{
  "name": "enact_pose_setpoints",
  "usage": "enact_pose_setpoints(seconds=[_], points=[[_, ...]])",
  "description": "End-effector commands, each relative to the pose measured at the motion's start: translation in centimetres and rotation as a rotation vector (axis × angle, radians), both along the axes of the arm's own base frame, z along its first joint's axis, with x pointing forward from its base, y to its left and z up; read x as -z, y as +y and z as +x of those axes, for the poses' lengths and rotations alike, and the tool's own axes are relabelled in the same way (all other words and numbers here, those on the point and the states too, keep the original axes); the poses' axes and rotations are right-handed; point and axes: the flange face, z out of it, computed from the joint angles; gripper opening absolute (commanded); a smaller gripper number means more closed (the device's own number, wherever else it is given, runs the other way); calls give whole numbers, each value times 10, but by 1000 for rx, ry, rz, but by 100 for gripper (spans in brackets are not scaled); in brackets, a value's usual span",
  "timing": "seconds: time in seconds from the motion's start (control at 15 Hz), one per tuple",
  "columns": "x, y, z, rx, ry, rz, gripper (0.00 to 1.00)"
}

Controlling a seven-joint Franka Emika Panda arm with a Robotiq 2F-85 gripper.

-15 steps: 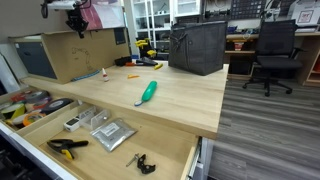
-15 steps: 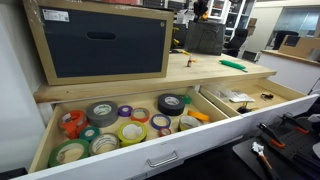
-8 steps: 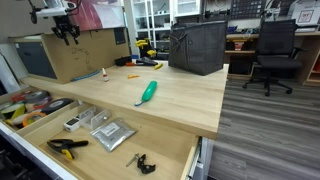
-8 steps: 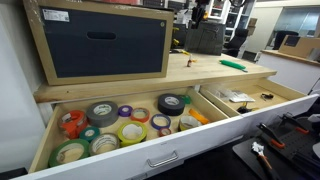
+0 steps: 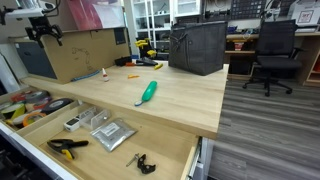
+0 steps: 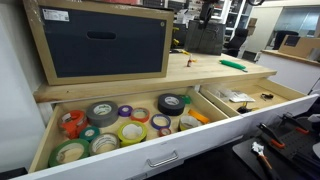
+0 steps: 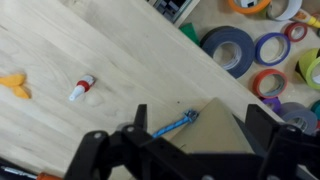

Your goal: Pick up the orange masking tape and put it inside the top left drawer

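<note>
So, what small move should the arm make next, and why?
Probably carry the gripper across to hang above the orange masking tape. Its jaws stand open and empty, high over the tabletop, while the tape lies among other tape rolls, inside the open left drawer.

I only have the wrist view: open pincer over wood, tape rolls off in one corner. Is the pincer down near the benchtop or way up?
Observer: Way up. In an exterior view the pincer hangs well clear of the benchtop.
Operator: Anything bigger lying on the bench outside my frame?
Observer: Yes, a teal-handled tool lies mid-bench.
Operator: Is the tape drawer the only one open?
Observer: No, a second drawer beside it is open too, with a yellow-and-black clamp in it.
</note>
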Motion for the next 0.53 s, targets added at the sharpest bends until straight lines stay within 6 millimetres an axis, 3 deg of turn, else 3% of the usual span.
enact_pose_setpoints(seconds=[0.0, 0.13, 0.2, 0.47], points=[[13, -9, -49, 5, 33, 12, 100], [12, -16, -62, -20, 119, 25, 100], [16, -6, -43, 9, 77, 6, 100], [13, -12, -55, -4, 107, 14, 100]])
